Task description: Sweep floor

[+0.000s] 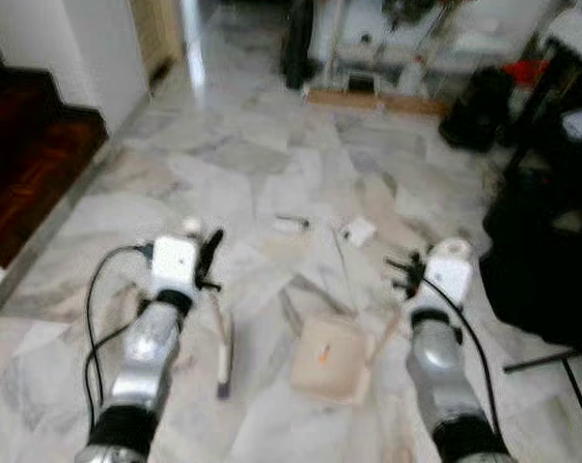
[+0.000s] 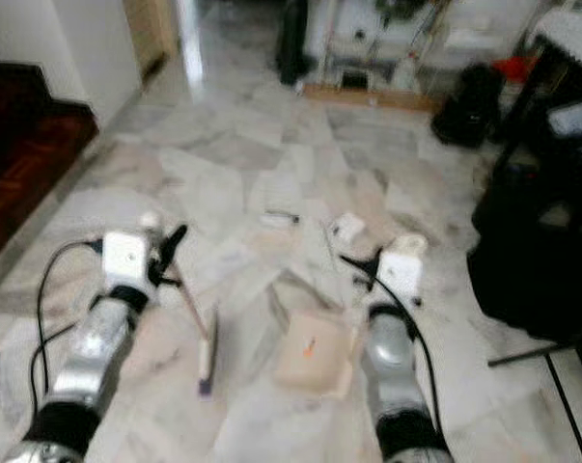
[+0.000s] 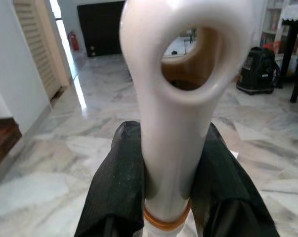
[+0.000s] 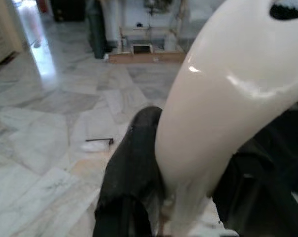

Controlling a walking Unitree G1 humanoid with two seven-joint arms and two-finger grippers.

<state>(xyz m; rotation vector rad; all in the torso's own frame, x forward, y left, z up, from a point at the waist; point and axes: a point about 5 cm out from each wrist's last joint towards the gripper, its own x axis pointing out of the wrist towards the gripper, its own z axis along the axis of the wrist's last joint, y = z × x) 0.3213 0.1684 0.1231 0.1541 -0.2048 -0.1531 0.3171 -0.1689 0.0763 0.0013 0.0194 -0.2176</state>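
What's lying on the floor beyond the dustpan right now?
Beyond the dustpan, two bits of white litter lie on the marble floor: a paper scrap and a crumpled piece. Blur hides finer dust.

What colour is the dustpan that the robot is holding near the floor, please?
The dustpan is pale cream, clearest in the left eye view.

We cannot identify the small white scraps (image 1: 360, 231) on the grey-veined marble floor (image 1: 271, 164), blurred like the dark bulk (image 1: 546, 251) cut by its right edge.
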